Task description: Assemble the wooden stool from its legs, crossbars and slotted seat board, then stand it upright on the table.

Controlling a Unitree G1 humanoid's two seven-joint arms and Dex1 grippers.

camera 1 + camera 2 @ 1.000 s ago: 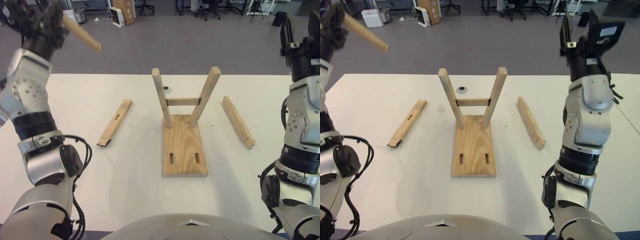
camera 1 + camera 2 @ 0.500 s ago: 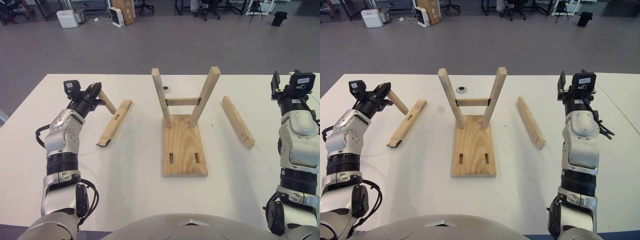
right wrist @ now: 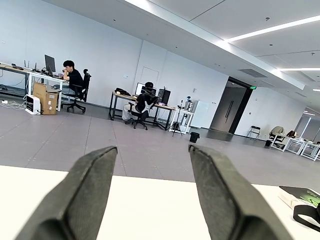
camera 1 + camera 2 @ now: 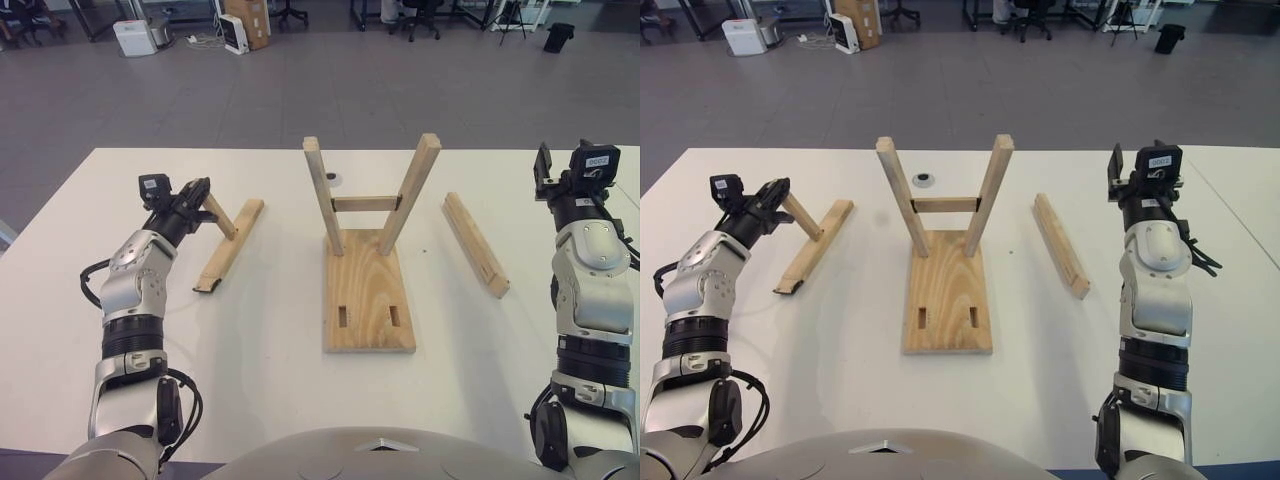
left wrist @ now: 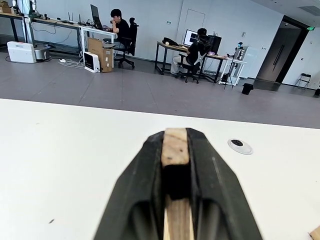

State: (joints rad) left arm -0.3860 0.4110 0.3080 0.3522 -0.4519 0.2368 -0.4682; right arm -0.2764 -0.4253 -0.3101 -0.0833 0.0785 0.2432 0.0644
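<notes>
**Arm posture.** The left arm is being held stretched forward and low, with the forearm angled inward. Its gripper is being held clamped on a wooden bar. The right arm is being held stretched forward, seemingly higher. Its gripper is being held with the fingers parted and nothing between them.

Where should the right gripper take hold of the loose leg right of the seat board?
Mid-length, from above, closing across its narrow width: the loose leg lies flat on the table, both long sides free. The open right gripper is nearest.
</notes>
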